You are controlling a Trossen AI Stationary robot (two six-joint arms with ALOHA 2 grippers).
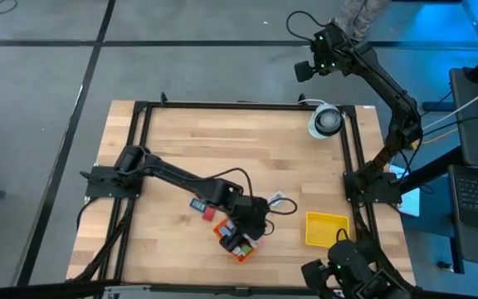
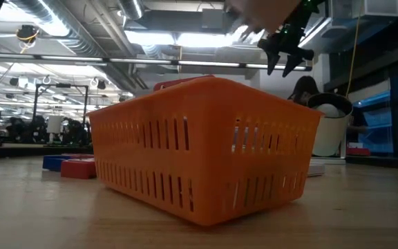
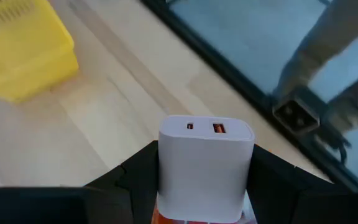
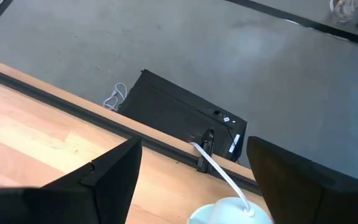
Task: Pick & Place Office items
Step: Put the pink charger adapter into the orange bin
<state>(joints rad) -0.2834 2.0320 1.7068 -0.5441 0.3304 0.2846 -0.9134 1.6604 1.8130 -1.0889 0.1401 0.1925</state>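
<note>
- A white USB charger (image 3: 206, 163) sits pinched between my left gripper's (image 3: 205, 186) fingers, held over the orange basket (image 1: 237, 242) on the wooden table (image 1: 222, 141).
- The yellow tray (image 1: 325, 228) lies near, to the right.
- My right gripper (image 4: 194, 180) waits spread and empty, raised beyond the table's far edge.
- Risk, I judge: a shallow pinch could let the smooth charger slip and miss the basket.

Bright ceiling lamps (image 2: 150, 38) gave glare in the low view, a moving hand (image 2: 261, 14) was blurred, and shadows stayed soft.
</note>
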